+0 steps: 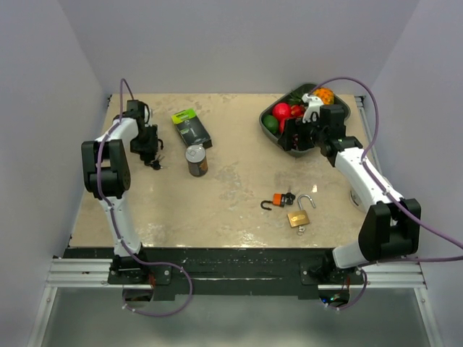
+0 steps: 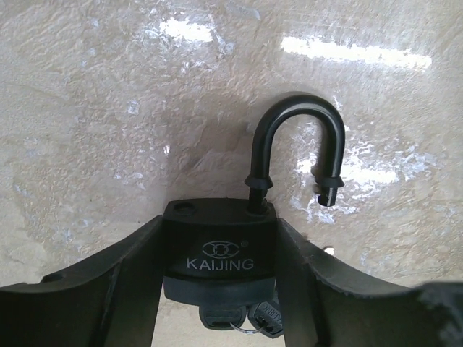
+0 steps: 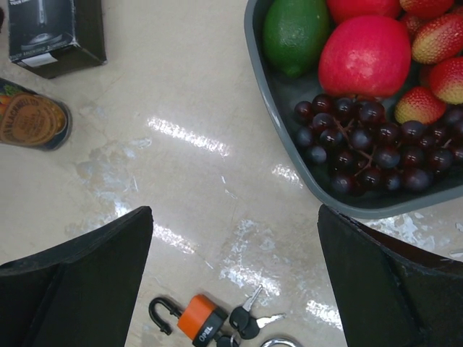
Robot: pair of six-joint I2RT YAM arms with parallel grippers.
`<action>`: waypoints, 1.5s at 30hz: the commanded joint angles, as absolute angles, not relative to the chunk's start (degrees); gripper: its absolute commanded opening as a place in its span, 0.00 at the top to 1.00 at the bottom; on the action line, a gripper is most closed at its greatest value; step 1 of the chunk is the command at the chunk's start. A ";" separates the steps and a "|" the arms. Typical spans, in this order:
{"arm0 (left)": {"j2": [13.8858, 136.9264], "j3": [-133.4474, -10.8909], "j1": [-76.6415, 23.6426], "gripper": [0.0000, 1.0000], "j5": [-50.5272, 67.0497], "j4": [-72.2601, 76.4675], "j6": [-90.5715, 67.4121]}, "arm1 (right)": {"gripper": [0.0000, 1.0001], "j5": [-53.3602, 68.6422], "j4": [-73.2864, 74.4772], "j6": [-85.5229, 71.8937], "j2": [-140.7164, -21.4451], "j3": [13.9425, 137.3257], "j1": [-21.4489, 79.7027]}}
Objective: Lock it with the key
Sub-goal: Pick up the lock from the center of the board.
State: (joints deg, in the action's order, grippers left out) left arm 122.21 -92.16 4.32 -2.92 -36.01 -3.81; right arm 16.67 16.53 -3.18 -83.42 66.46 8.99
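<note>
While the right gripper [image 3: 235, 217] is hanging wide open beside the fruit tray [image 3: 278, 116] at two o'clock, the left gripper [image 2: 221, 228] is clasping the black padlock [image 2: 217, 264] at nine o'clock, its shackle [image 2: 296, 108] standing open.

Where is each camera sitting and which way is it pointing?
Top external: high behind the robot, looking down on the table; left arm, right arm show.
Left wrist: low, facing the black padlock inside the left gripper.
Right wrist: higher, looking down past the open right gripper at orange padlock and fruit tray.
Top and right wrist share that padlock and tray.
</note>
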 commanded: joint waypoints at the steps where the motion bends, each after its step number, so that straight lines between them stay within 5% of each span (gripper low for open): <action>1: 120.86 -92.99 4.48 0.65 -4.39 -37.97 -6.32 | 0.01 19.95 10.21 -7.46 -83.76 69.26 9.23; 5: 115.15 -89.93 4.48 1.00 -4.75 -37.62 -9.75 | 0.01 20.30 7.21 -9.23 -83.85 69.34 10.46; 21: 75.87 -73.92 4.66 1.00 8.43 -31.91 -37.59 | 0.05 20.48 -7.20 -24.16 -82.35 71.98 27.65; 34: 63.02 -63.38 5.80 1.00 26.18 -21.01 -60.99 | 0.07 6.60 -13.00 -30.06 -94.03 83.23 48.42; 45: 59.76 -60.38 5.89 1.00 29.18 -19.52 -68.81 | 0.15 -6.32 -9.85 -26.37 -101.77 92.19 57.83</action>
